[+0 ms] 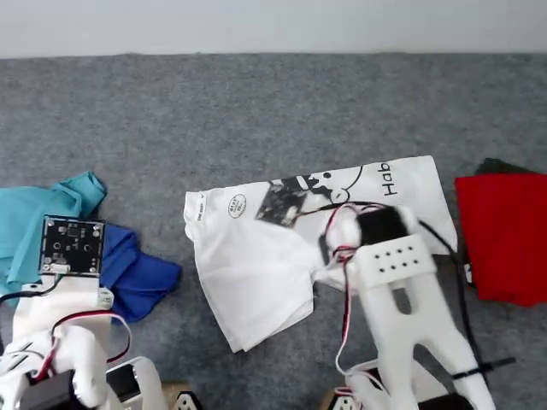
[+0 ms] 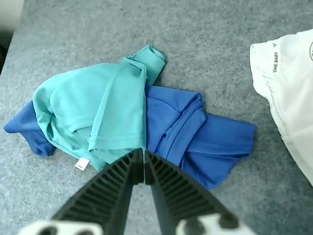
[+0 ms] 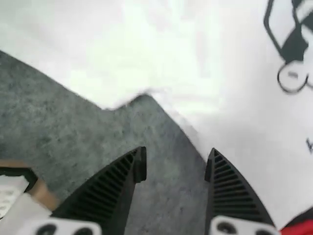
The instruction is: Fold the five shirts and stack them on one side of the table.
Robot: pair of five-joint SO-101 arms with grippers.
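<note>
A white printed shirt lies spread out in the middle of the grey table. My right gripper hangs open just above the carpet at the notch where the shirt's sleeve meets its body; nothing is between its fingers. The right arm covers that edge of the shirt from above. At the left, a teal shirt lies crumpled over a blue shirt. My left gripper is shut and empty, held above the near edge of this pile. A red shirt lies folded at the right edge.
A dark green garment peeks out behind the red shirt. Bare grey carpet stretches across the far half of the table. The left arm's base and wiring sit at the near left corner.
</note>
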